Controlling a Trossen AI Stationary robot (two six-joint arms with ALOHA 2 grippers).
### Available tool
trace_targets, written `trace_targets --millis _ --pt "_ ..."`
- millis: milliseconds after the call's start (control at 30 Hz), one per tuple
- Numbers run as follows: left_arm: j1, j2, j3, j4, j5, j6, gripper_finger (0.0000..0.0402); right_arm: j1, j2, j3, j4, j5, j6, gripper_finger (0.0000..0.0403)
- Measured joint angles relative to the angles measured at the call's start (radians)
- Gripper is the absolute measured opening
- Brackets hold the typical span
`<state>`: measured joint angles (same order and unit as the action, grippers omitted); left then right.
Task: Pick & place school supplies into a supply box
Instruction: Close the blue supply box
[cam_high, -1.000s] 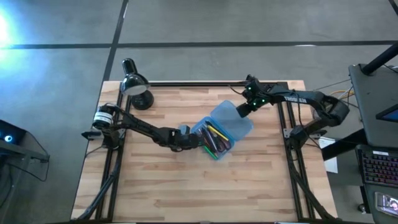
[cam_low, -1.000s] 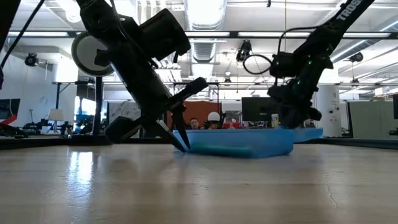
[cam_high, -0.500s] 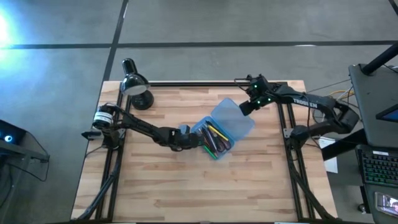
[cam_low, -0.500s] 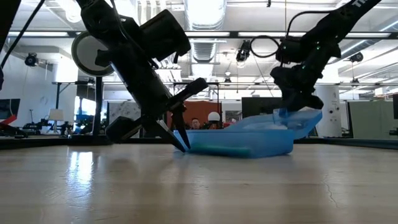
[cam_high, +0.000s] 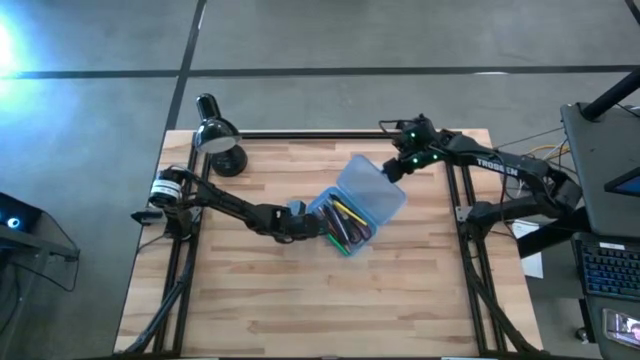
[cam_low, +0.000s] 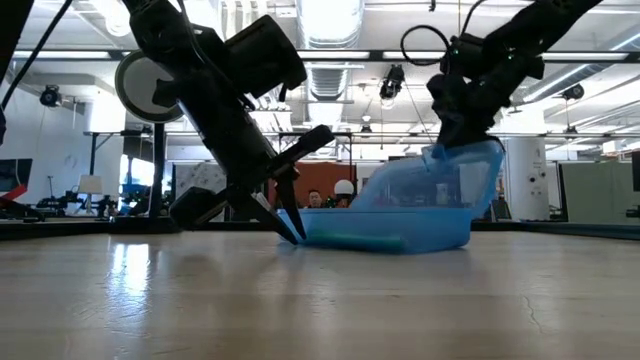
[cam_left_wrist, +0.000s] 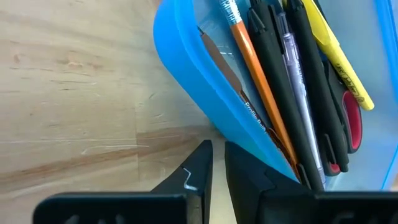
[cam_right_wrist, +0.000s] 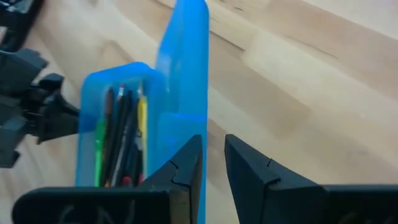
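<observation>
At the centre of the high view, the small translucent blue plastic supply box lies on the light wooden desk with thin pens and pencils inside. The right gripper, jaws nearly closed, pinches the edge of the raised hinged blue lid. The left gripper, jaws nearly closed and empty, touches the box's left end.

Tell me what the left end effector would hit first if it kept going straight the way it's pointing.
Most likely the supply box. The left end effector points at the box's near blue wall, fingers nearly together and right beside it. Contact isn't clear.
</observation>
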<state>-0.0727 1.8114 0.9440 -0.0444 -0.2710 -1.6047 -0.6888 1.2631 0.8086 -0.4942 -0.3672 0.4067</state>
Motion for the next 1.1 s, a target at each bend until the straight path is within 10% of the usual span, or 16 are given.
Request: trace_targets --millis 1100 --pt "0.005 -0.002 0.000 0.023 0.000 0.040 0.0028 0.427 0.176 0.100 0.274 -0.009 0.307 0.0064"
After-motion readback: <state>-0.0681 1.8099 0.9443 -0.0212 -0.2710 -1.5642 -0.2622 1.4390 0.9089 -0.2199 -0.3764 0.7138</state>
